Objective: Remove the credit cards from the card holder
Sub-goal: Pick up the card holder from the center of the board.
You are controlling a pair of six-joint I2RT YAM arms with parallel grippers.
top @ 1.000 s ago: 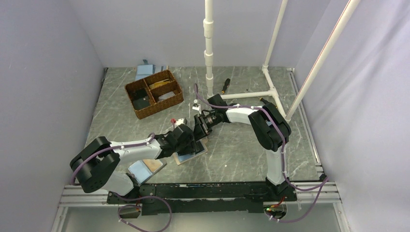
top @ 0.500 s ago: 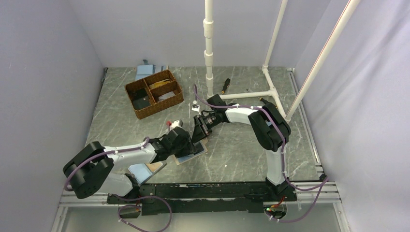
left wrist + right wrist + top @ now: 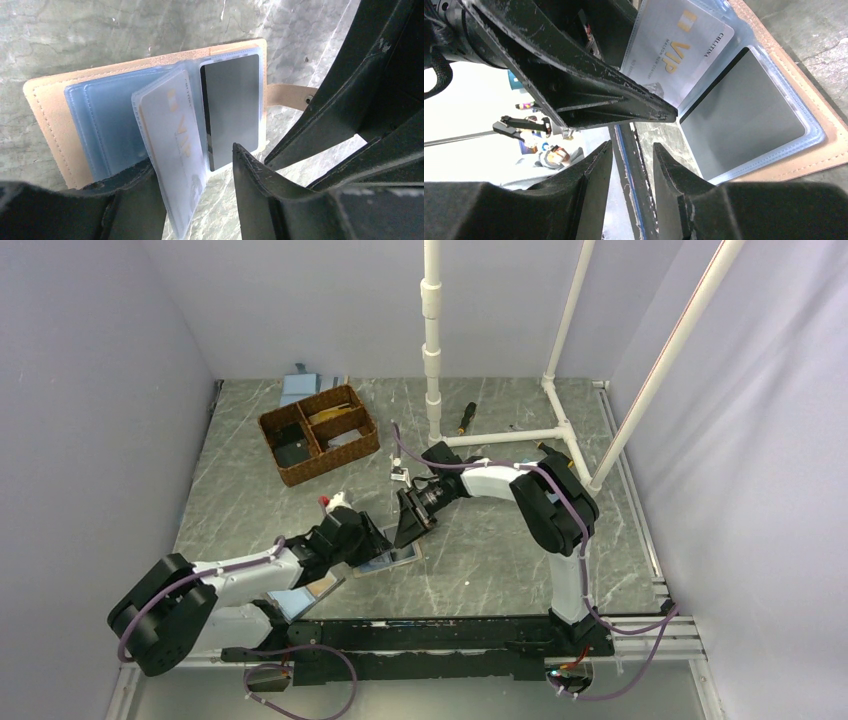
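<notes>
The card holder (image 3: 392,560) lies open on the table, tan edging round light-blue clear sleeves (image 3: 100,120). One sleeve page stands up with a white VIP card (image 3: 175,145) in it. A dark grey card (image 3: 234,107) lies flat in the right-hand sleeve. My left gripper (image 3: 192,157) is open, and the upright page leans on its left finger with a gap to the right finger. My right gripper (image 3: 632,145) is slightly open and empty, just above the holder's right side (image 3: 408,528). In the right wrist view the VIP card (image 3: 679,50) and the grey card (image 3: 744,120) show past the left gripper's finger.
A wicker basket (image 3: 320,433) with three compartments stands at the back left, a blue folder (image 3: 300,388) behind it. A blue-and-brown folder (image 3: 305,590) lies near the left arm. White pipe frame (image 3: 510,435) and a screwdriver (image 3: 465,420) are at the back.
My left arm has drawn back toward the near left. The right gripper has followed it down and left. The open holder has shifted slightly left.
</notes>
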